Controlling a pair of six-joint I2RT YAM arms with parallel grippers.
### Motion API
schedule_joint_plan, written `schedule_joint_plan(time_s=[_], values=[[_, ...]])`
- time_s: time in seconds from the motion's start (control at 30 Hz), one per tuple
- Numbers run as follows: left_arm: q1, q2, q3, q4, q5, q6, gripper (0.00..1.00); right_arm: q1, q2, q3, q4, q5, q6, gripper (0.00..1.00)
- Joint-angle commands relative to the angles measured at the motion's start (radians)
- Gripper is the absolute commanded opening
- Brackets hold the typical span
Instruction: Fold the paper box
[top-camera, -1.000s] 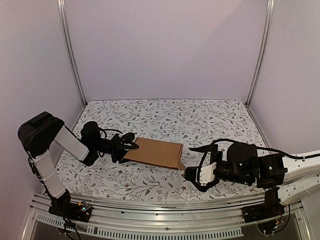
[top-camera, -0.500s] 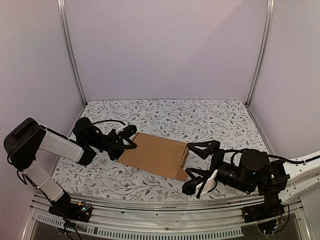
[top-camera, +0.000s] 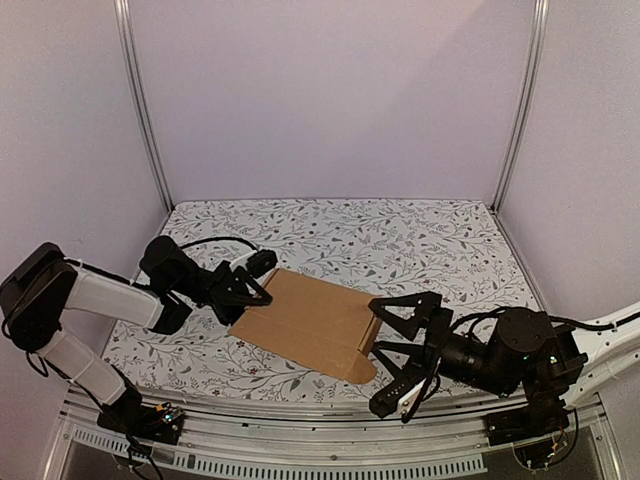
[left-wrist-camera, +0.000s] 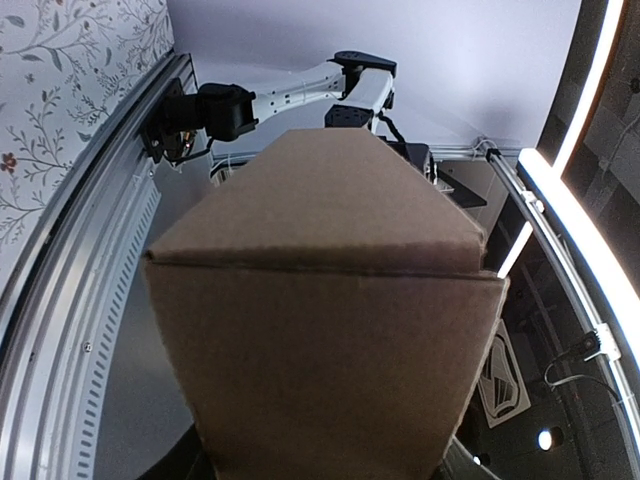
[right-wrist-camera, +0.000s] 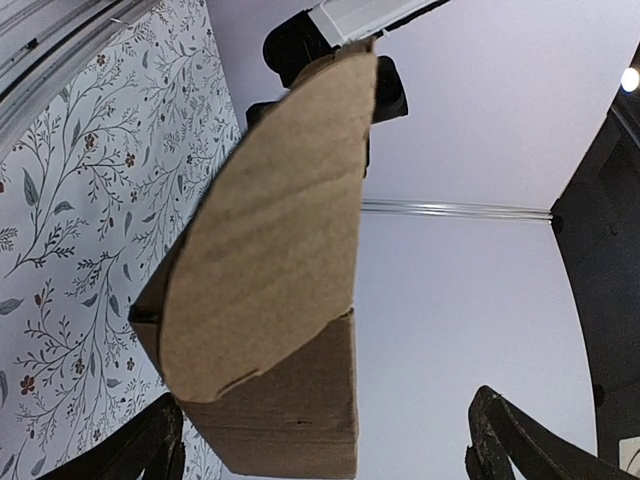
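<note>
Left arm (top-camera: 95, 300) comes in low from the left side, over the floral worktop (top-camera: 430, 240). Left gripper (top-camera: 243, 287) is at the left end of the paper box (top-camera: 305, 320), with its jaws clamped on that edge. The left wrist view is filled in the middle by brown cardboard running away from the camera. It shows one crease straight across and a tapered panel beyond it.

The box is collapsed flat-ish and is held up above the worktop between the two grippers. It lies slanted, with the left end farther back and the right end nearer the front rail (top-camera: 300, 425). Its underside hangs well clear of the worktop.

At the right end a rounded flap (top-camera: 362, 366) sticks out toward the right gripper (top-camera: 376, 356). Those jaws are wide apart, one finger on the far side of the flap end and one on the near side. In the right wrist view the flap faces the camera edge-on to the box body. Both fingers (right-wrist-camera: 505, 440) show only at the bottom corners, and neither is visibly pressing cardboard. Right arm (top-camera: 560, 355) lies low along the near right side, pointing left at the box.
</note>
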Motion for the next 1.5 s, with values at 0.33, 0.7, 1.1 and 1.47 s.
schedule_joint_plan(time_s=[0.33, 0.7, 1.1, 1.47], values=[[-0.039, -0.013, -0.011, 0.202, 0.009, -0.013, 0.38, 0.009, 0.012, 0.022, -0.001, -0.075, -0.053, 0.71], [-0.059, -0.006, -0.011, 0.202, 0.016, -0.009, 0.40, 0.009, 0.047, 0.048, 0.001, -0.085, -0.055, 0.53], [-0.062, -0.037, -0.007, 0.200, -0.008, 0.000, 0.83, 0.010, 0.012, 0.040, -0.012, -0.038, 0.044, 0.41], [-0.042, -0.094, 0.056, 0.185, -0.074, -0.005, 1.00, 0.009, -0.086, 0.056, -0.245, 0.040, 0.318, 0.40]])
